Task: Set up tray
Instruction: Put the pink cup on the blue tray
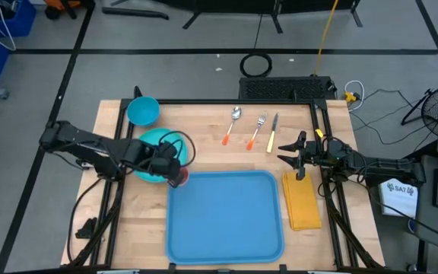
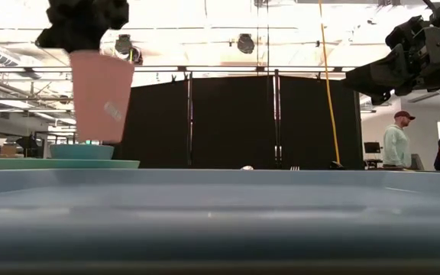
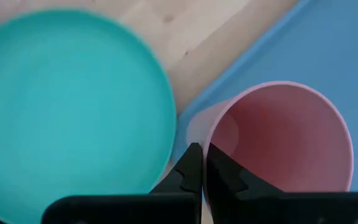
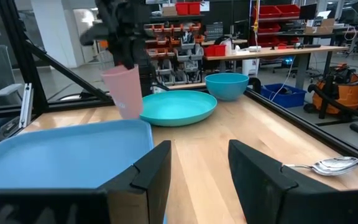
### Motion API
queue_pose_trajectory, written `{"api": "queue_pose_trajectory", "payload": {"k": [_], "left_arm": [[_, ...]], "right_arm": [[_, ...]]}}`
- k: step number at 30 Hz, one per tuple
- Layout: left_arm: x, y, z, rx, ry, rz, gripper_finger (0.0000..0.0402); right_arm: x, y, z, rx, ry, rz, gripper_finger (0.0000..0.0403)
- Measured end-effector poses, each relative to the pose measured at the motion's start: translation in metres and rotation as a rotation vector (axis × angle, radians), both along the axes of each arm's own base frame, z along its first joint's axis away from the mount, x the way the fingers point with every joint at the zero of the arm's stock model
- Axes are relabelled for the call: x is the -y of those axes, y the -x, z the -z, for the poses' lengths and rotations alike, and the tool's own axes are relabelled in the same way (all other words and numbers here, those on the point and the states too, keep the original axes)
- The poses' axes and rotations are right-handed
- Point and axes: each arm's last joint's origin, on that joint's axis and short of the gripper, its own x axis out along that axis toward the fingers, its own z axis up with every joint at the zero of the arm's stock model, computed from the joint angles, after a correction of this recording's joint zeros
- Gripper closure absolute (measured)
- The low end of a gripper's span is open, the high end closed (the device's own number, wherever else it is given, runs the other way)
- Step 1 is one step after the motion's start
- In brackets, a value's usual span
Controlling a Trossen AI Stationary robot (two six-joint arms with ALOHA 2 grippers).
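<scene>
A: What has the left gripper (image 3: 199,163) got?

B: Its jaws pinch the rim of a pink cup (image 4: 124,91), held clear above the tray's (image 1: 223,217) near corner. Lower it straight and let go only once it stands.

A: And the tray?

B: Flat below, long axis running away from those jaws. The right gripper (image 4: 194,158) waits, jaws part open.

A pale wooden table (image 1: 204,129) carries everything; the light-blue tray (image 1: 223,217) lies flat just beside the left gripper (image 1: 175,173); the teal plate (image 1: 149,141) sits under that arm, a blue bowl (image 1: 143,111) beyond it; a yellow-orange napkin (image 1: 303,200) lies just below the right gripper (image 1: 289,152); spoon (image 1: 233,122), fork (image 1: 258,129) and knife (image 1: 272,131) lie between the grippers, nearer the right one.
</scene>
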Motion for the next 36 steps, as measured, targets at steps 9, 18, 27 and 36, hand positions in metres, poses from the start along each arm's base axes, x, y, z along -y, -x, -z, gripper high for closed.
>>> {"api": "queue_pose_trajectory", "payload": {"k": [9, 18, 27, 36], "left_arm": [[0.004, -0.002, 0.035, 0.04, 0.058, -0.016, 0.0398], [0.004, -0.001, 0.046, 0.038, 0.085, -0.037, 0.0398], [0.005, -0.001, 0.047, 0.027, 0.127, -0.035, 0.0395], [0.005, -0.002, 0.046, 0.04, 0.124, -0.04, 0.0393]], "right_arm": [[0.0, 0.0, -0.001, 0.01, -0.022, 0.0, 0.025], [0.0, 0.0, -0.001, 0.011, -0.025, 0.0, 0.025], [0.0, 0.0, -0.001, 0.011, -0.025, 0.0, 0.025], [0.0, 0.0, -0.001, 0.011, -0.025, 0.0, 0.025]]}}
